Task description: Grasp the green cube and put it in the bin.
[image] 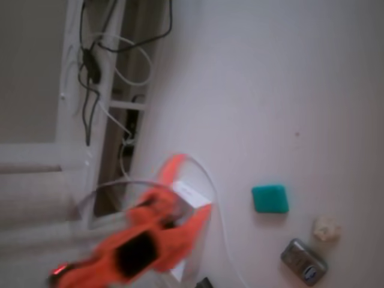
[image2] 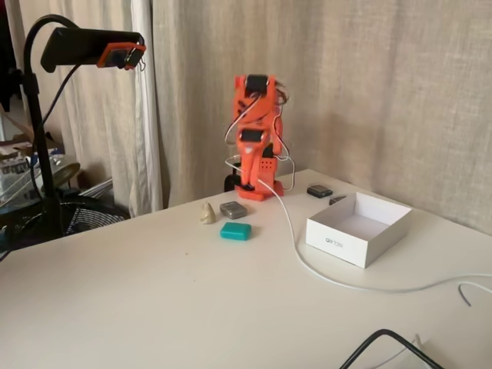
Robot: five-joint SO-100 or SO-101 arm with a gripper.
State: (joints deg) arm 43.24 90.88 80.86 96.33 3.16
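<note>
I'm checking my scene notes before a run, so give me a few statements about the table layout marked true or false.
1. The green cube lies inside the bin. False: it lies on the table, outside the bin.
2. The bin is empty. True.
3. The gripper holds the green cube. False: the cube sits alone on the table, apart from the arm.
4. A grey tin and a beige lump lie near the green cube. True.
5. A white cable runs across the table past the bin. True.
</note>
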